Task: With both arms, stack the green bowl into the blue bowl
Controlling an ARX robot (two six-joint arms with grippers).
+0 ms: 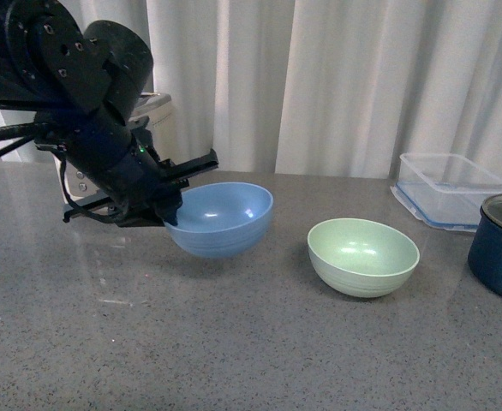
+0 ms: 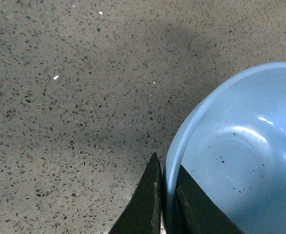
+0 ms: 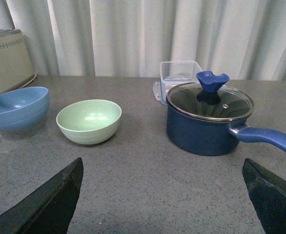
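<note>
In the front view I see the left gripper (image 1: 172,184) pinching the left rim of the blue bowl (image 1: 225,218), which is tilted at centre left. The green bowl (image 1: 363,255) sits upright right of centre on the counter (image 1: 234,351). In the left wrist view, 2 fingers (image 2: 145,204) clamp the blue rim at bottom centre. In the right wrist view, the right gripper (image 3: 162,163) is spread wide and holds nothing, with the green bowl at left centre.

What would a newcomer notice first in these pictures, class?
The left gripper pinches the rim of the blue bowl, which hangs tilted at the left of the table. The green bowl sits upright and untouched to its right. Further right stands a lidded dark blue pot.
</note>
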